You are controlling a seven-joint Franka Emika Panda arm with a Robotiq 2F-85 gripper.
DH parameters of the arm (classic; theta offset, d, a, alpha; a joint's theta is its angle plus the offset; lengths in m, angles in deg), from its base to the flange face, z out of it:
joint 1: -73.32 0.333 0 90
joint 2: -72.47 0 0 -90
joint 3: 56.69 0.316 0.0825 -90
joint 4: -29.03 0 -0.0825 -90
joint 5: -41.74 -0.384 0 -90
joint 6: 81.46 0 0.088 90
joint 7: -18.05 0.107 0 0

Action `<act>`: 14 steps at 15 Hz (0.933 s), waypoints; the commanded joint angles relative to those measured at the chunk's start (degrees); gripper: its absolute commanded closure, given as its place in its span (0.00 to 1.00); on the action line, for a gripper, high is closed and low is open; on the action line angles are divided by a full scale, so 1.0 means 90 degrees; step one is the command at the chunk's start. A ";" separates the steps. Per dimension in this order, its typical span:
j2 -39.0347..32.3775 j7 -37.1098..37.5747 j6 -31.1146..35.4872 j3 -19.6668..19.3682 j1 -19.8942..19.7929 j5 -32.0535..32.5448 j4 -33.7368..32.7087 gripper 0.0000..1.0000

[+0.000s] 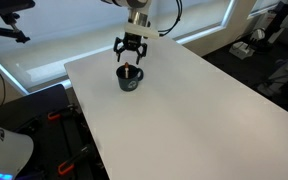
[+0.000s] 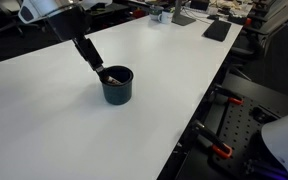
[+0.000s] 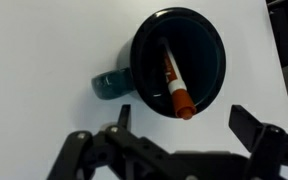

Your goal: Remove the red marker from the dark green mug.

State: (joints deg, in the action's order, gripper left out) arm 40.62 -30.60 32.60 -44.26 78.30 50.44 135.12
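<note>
Dark green, almost black, the mug (image 3: 202, 55) stands upright on the white table (image 1: 184, 100), near the edge the arm reaches in from. In the wrist view its handle (image 3: 109, 85) points left. The red marker (image 3: 172, 80) leans inside, one end propped at the rim and likely easy to pinch. The gripper (image 1: 131, 58) hangs above, jaws spread and empty.

The arm (image 1: 136, 16) ends in a pale grey, rounded wrist section, with a thin dark cable (image 1: 174, 16) beside it. Its gripper (image 1: 130, 57) is matte black, with two angular fingers (image 3: 246, 122) made of jointed, linked bars.
</note>
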 commanded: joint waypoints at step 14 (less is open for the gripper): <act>0.0001 0.0347 -0.0189 -0.0025 0.0100 -0.0013 0.0006 0.00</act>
State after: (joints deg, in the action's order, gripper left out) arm 40.68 -27.39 30.96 -44.28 79.00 50.44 135.31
